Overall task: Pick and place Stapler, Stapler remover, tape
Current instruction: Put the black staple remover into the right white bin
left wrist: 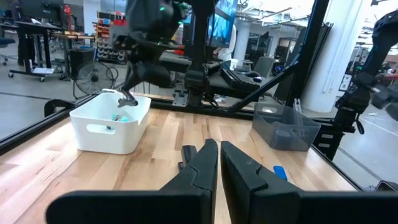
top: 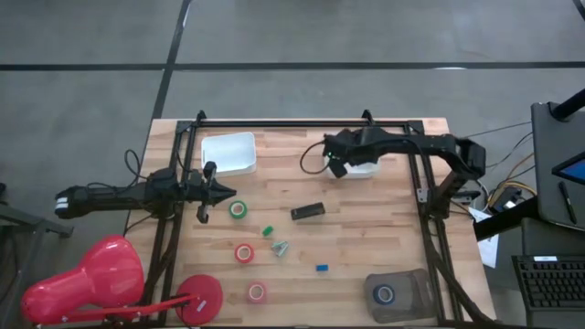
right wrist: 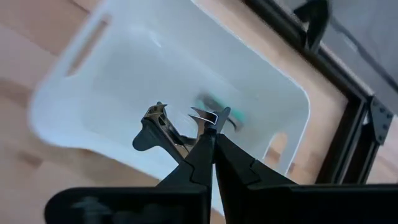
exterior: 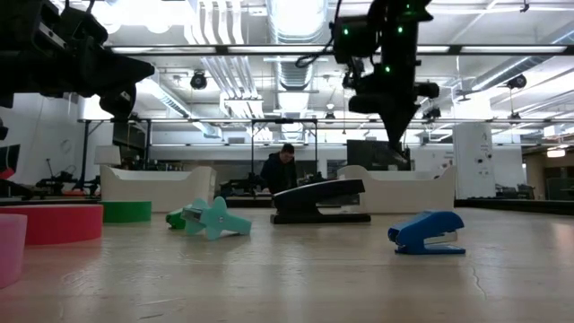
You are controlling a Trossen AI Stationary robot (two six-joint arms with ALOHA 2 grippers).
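Observation:
My right gripper hangs over a white bin at the table's far side, shut on a black staple remover with metal claws. A teal piece lies in that bin. The black stapler lies flat mid-table. Tape rolls lie flat on the table: green, red, pink. A blue roll sits in a grey container. My left gripper is shut and empty, just left of the green roll. My right gripper pinches the staple remover between its two fingertips by one of its arms near a metal claw. The fingers come from above, slanting down. The remover is lifted clear over the bin, its other arm sticking out to one side.
A second white bin stands at the far left. A teal staple remover, a green piece and a blue stapler lie near the middle. A large red stand sits at the near left corner. A person stands beyond the table.

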